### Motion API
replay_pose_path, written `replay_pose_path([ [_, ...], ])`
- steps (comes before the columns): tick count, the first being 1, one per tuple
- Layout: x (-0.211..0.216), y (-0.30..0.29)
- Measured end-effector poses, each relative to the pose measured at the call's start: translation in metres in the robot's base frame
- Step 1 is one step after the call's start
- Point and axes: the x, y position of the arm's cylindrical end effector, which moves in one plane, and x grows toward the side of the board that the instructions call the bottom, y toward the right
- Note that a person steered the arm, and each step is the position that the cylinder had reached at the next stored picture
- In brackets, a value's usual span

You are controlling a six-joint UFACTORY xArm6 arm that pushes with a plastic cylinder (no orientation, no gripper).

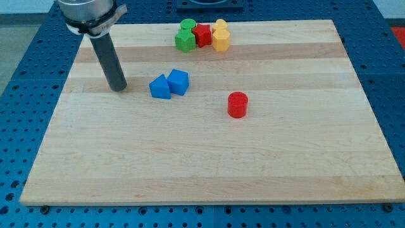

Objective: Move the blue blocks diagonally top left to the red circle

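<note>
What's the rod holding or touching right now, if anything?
Nothing. My tip rests on the board, apart from the blue triangular block and blue cube, at their left in the view.

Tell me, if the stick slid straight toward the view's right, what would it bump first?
Probably the blue triangle. My tip sits to its left, roughly level with it; the blue cube is just behind.
</note>
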Motion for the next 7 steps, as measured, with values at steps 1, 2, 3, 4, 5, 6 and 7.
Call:
replay_pose_path([
  [1, 0.004, 0.002],
  [2, 0.004, 0.016],
  [3, 0.004, 0.036],
  [4, 0.004, 0.054],
  [5, 0.004, 0.072],
  [6, 0.004, 0.086],
  [7, 0.004, 0.101],
])
